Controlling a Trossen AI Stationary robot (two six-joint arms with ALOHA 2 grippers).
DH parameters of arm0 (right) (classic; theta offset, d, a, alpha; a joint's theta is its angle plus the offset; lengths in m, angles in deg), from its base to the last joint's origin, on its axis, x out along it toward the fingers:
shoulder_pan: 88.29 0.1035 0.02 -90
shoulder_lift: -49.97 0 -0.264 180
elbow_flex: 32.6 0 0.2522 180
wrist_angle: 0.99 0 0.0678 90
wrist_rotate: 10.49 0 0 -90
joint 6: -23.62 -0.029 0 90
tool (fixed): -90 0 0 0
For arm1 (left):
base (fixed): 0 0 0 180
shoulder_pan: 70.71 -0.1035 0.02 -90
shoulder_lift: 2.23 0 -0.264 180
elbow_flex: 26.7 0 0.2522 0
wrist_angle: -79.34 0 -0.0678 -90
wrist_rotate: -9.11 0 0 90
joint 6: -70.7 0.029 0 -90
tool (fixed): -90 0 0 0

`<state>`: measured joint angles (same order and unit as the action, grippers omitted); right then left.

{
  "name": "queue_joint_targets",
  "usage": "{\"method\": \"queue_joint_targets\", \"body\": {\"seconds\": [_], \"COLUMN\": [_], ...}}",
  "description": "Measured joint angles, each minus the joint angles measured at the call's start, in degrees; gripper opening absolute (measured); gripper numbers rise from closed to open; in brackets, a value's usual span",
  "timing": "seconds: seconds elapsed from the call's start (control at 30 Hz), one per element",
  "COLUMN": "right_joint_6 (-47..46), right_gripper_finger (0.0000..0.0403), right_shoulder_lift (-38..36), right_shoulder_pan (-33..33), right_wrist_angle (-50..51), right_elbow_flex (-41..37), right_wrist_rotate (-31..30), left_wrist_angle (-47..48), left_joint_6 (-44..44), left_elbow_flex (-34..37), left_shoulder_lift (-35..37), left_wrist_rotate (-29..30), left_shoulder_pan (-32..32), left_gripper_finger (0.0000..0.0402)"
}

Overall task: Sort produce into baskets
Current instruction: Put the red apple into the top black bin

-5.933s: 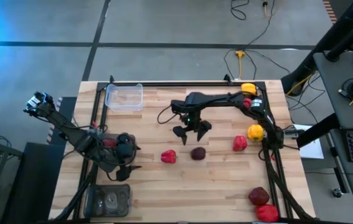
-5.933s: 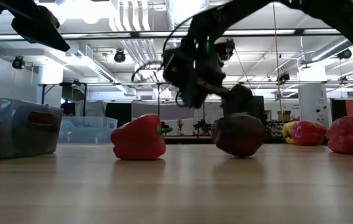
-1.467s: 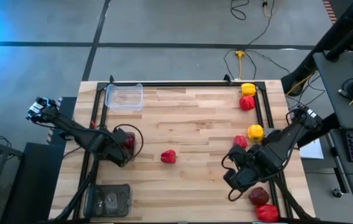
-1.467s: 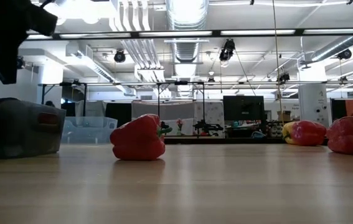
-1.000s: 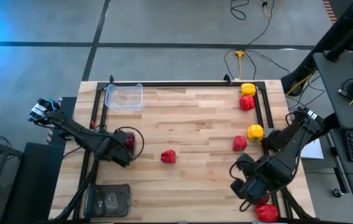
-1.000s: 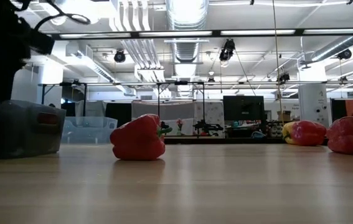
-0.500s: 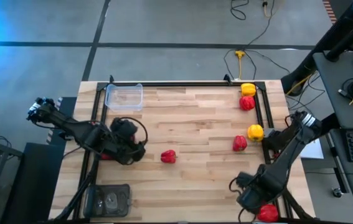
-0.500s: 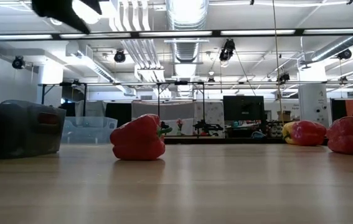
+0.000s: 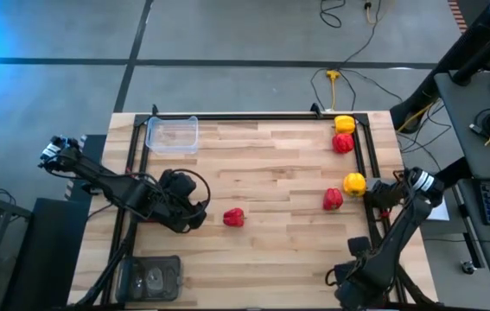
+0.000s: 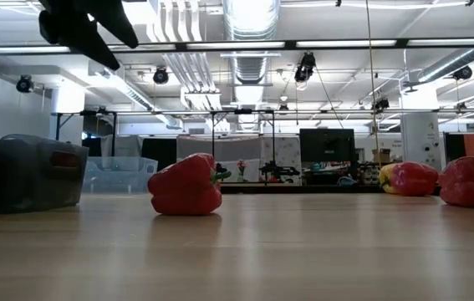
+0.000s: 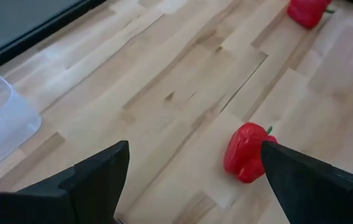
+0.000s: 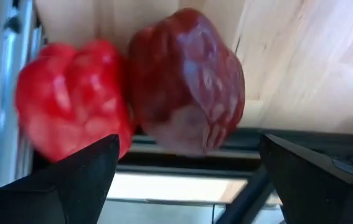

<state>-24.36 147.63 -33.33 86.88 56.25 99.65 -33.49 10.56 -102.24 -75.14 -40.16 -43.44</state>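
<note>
High view: the left gripper (image 9: pixel 194 218) hovers at centre-left, fingers spread wide and empty, just left of a bright red pepper (image 9: pixel 233 217) on the wooden table (image 9: pixel 270 164). The right gripper (image 9: pixel 348 289) sits at the lower right edge. A clear plastic tub (image 9: pixel 172 134) stands upper left, a smoky dark tub (image 9: pixel 149 278) lower left.

Low view: the red pepper (image 10: pixel 186 185) rests left of centre.

Left wrist view: open fingers (image 11: pixel 95 180) frame the pepper (image 11: pixel 246 152).

Right wrist view: wide, empty fingers (image 12: pixel 76 171) face a dark maroon pepper (image 12: pixel 188 81) touching another red pepper (image 12: pixel 70 99).

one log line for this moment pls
left gripper: open, near red pepper | right gripper: open, over maroon pepper
</note>
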Motion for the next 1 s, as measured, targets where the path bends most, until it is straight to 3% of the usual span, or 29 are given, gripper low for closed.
{"method": "queue_joint_targets", "body": {"seconds": [0.4, 0.7, 0.87, 1.0], "right_joint_6": [-2.0, -1.5, -2.2, -0.8], "right_gripper_finger": [0.0374, 0.0328, 0.0313, 0.0314], "right_shoulder_lift": [-0.3, -1.6, -3.1, -4.1], "right_shoulder_pan": [-0.1, -2.5, -6.4, -12.0], "right_wrist_angle": [-8.9, -9.6, -8.1, -4.1], "right_elbow_flex": [-10.6, -14.4, -13.5, -8.5], "right_wrist_rotate": [-1.1, -1.4, -7.7, -14.1], "left_wrist_angle": [-0.8, -0.8, -0.4, 2.3], "left_joint_6": [-0.4, -0.4, 1.1, 1.2], "left_elbow_flex": [0.4, 0.4, 0.4, 0.4], "left_shoulder_lift": [0.0, 0.1, 0.7, 2.1], "left_wrist_rotate": [-0.2, -0.2, -0.2, 0.1], "left_shoulder_pan": [0.0, 0.0, 0.0, 0.0], "left_gripper_finger": [0.0344, 0.0344, 0.0344, 0.0344]}}
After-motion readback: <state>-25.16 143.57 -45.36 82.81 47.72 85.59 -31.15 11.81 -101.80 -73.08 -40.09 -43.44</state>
